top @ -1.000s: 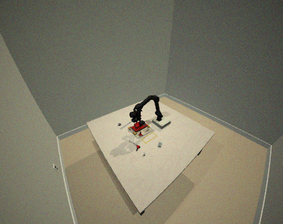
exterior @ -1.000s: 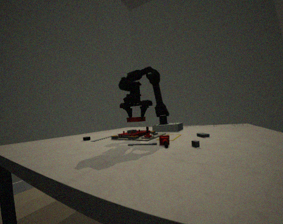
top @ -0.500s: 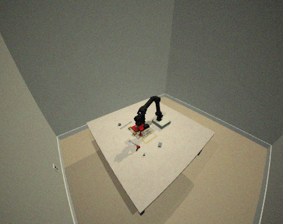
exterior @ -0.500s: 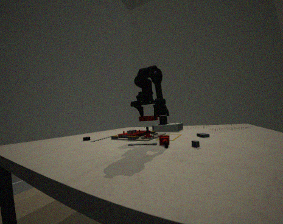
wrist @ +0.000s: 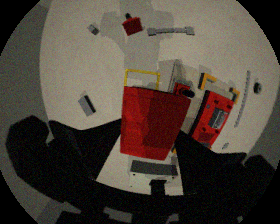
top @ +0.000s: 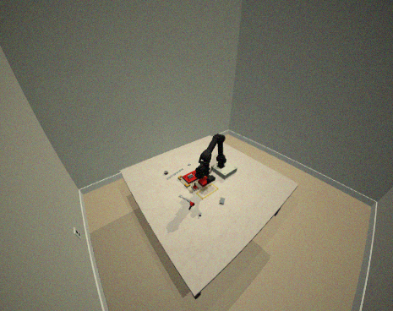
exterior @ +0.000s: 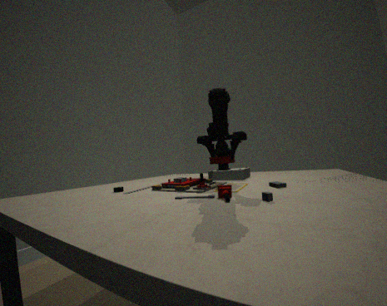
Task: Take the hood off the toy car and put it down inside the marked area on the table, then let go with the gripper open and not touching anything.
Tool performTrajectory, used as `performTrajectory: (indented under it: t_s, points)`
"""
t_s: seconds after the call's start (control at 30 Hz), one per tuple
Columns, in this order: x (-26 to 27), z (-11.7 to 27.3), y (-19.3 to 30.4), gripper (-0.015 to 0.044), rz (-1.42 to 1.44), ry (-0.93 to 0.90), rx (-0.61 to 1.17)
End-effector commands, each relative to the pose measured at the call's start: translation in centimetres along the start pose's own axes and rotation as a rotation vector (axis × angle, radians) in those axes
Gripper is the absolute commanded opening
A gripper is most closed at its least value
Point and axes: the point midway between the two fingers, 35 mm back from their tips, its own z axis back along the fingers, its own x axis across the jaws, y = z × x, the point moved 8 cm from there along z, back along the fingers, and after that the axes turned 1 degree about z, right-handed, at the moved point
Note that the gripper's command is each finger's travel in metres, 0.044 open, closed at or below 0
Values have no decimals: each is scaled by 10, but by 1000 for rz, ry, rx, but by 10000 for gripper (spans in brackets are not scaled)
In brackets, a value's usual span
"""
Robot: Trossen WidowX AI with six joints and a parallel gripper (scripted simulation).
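Gripper (top: 204, 179) (exterior: 222, 159) (wrist: 149, 125) clenched on red hood (top: 204, 182) (exterior: 222, 160) (wrist: 153, 123), held above table (top: 226, 249) (exterior: 305, 241) (wrist: 66, 65); yellow outline (top: 215, 188) (exterior: 241, 188) (wrist: 142, 71) lay just beyond hood's far edge in my wrist view.

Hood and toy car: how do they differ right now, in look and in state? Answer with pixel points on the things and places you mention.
The hood (exterior: 222, 160) (wrist: 153, 122) is held in the pincer (exterior: 222, 158) (wrist: 149, 125), above the table; the toy car (exterior: 181, 182) (wrist: 211, 120) sits down on the table. The hood's top is a plain red panel, while the car has a grey block set on its red body. Both are red.
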Motion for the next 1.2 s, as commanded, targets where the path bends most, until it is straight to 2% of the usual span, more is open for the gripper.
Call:
performTrajectory:
  t_s: [0.0,1.17]
  points:
    - [22,2,9,0,-11,-3,-2]
    - [30,-22,10,0,-14,-3,-2]
